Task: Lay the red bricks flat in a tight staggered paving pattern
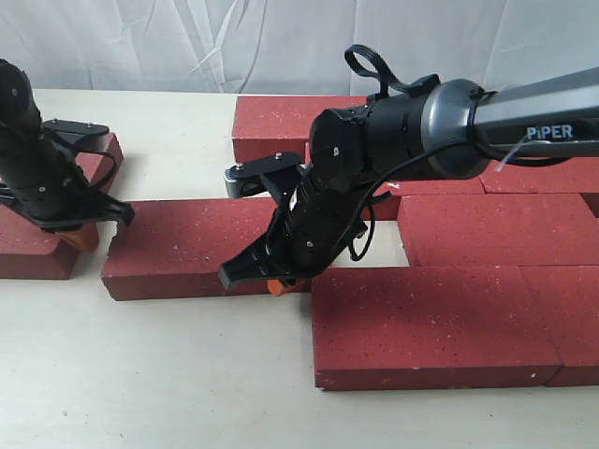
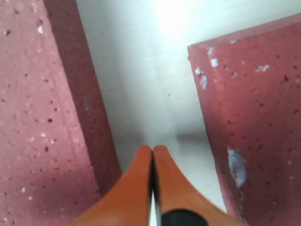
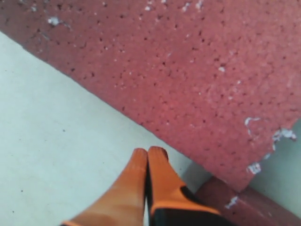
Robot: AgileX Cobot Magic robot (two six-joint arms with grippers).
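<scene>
We are looking at a pale table [image 1: 168, 374] that is carrying everything and running bare in front of both hands. The red bricks [image 1: 496, 234] are all lying flat on it, gritty faces up. Most of them are sitting packed edge to edge in staggered rows on the outer side of the right hand [image 1: 274, 285]. The front brick [image 1: 430, 327] of that group is lying just beside the hand's tips, and a back brick [image 1: 281, 122] is lying beyond the hand, behind its wrist. One loose brick [image 1: 187, 248] is lying between the two hands, apart from the packed group, with its near corner right at the right hand's tips. We cannot tell whether they are touching. Two outer bricks [image 1: 33, 248] are resting under and behind the left hand [image 1: 80, 236].

The dark right arm [image 1: 505, 122], marked PIPER, is reaching across the packed rows and bending down. The left arm [image 1: 28, 150] is angling down over the outer bricks.

Both hands are showing their orange fingers pressed together with nothing between them. In the left wrist view the fingertips [image 2: 141, 162] are hanging over a strip of table with a brick on either side. In the right wrist view the fingertips [image 3: 157, 162] are sitting at the loose brick's edge.
</scene>
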